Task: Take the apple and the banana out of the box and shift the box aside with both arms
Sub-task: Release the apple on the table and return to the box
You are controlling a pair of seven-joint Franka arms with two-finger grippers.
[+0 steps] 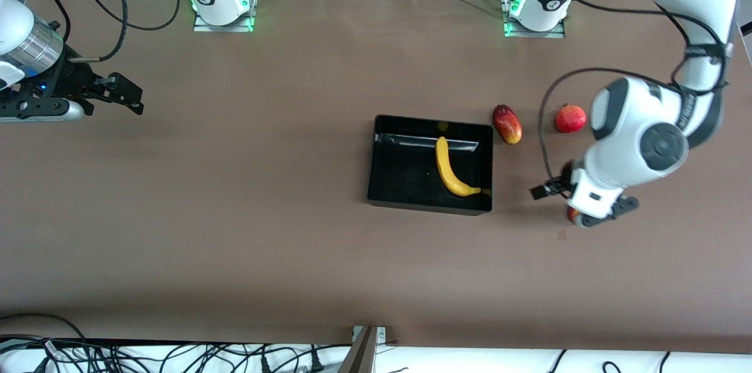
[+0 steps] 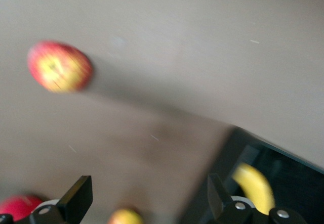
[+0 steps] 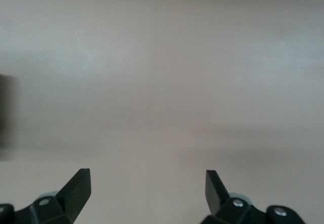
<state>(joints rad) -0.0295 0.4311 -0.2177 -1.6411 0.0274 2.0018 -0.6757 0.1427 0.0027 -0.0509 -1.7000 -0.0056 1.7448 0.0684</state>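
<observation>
**Apple out on the bench, banana and box still to do**

Near to far in the front view. Lower right of centre: the left gripper [image 1: 578,204] hangs well above the bench [image 1: 235,244], fingers spread and holding nothing. The apple [image 1: 573,214] lies on the bench below it, outside the box, so I judge that step done. Only a red sliver shows there past the wrist; the left wrist view gives the whole fruit [image 2: 59,66], blurred, lying free.

Centre of frame: the box [image 1: 388,197] sits where it was set, the banana [image 1: 449,168] inside it, toward the left arm's end. Left to do: banana out, then box aside with both arms.

Just above and right of the box: an oval red-yellow fruit [image 1: 507,124] and a round red fruit [image 1: 570,118], both on the bench.

Upper left edge: the right gripper [image 1: 126,97] waits over bare bench, fingers apart, empty; its wrist view shows bench and part of something dark at the left edge.
</observation>
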